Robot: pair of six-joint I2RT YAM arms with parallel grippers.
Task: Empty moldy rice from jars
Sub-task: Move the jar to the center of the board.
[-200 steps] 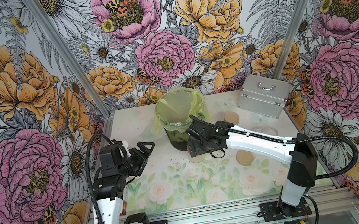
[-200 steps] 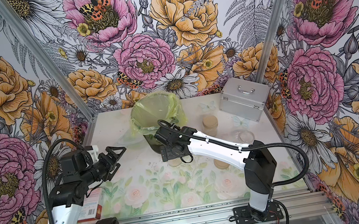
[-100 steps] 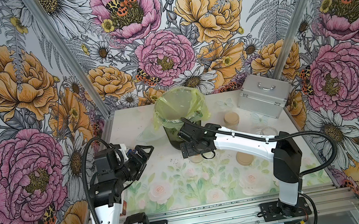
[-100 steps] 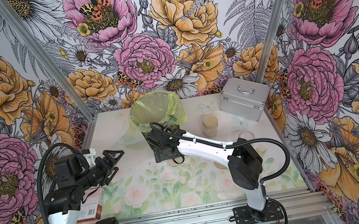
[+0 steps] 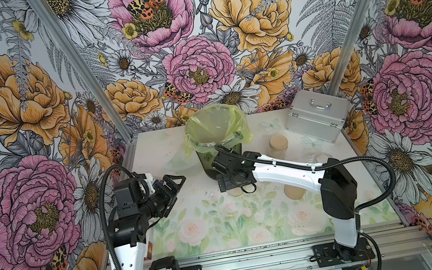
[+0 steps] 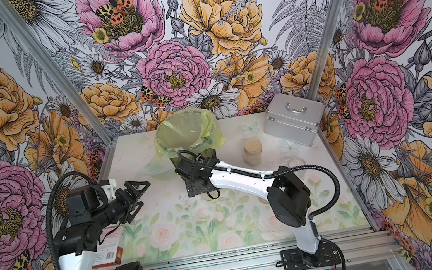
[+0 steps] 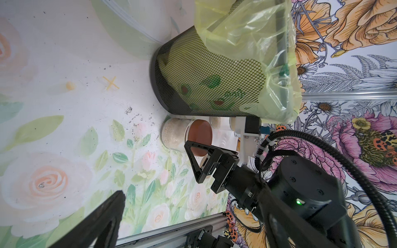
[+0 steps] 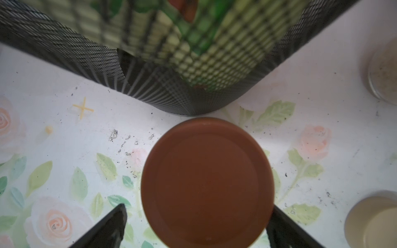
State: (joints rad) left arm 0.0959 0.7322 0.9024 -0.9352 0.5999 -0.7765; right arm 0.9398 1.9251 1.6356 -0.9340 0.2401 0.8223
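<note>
Moved: right gripper (image 8: 197, 207) now over red-lidded jar (image 7: 173, 135), jaws wide, flanking lid (image 8: 207, 182). Advise centring, lowering, clamping rim squarely; left gripper (image 6: 138, 198) spread, empty.

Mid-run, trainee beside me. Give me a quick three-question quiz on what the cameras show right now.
1. True or false: the right gripper is shut on the reddish-brown lid.
2. What lines the mesh bin? A) a blue cloth B) a yellow-green bag C) nothing
3. Which gripper hovers over the jar wearing that lid?
Key: 1 false, its jaws stand open either side of the lid; 2 B; 3 the right; the left gripper is off to the side, open and empty.
</note>
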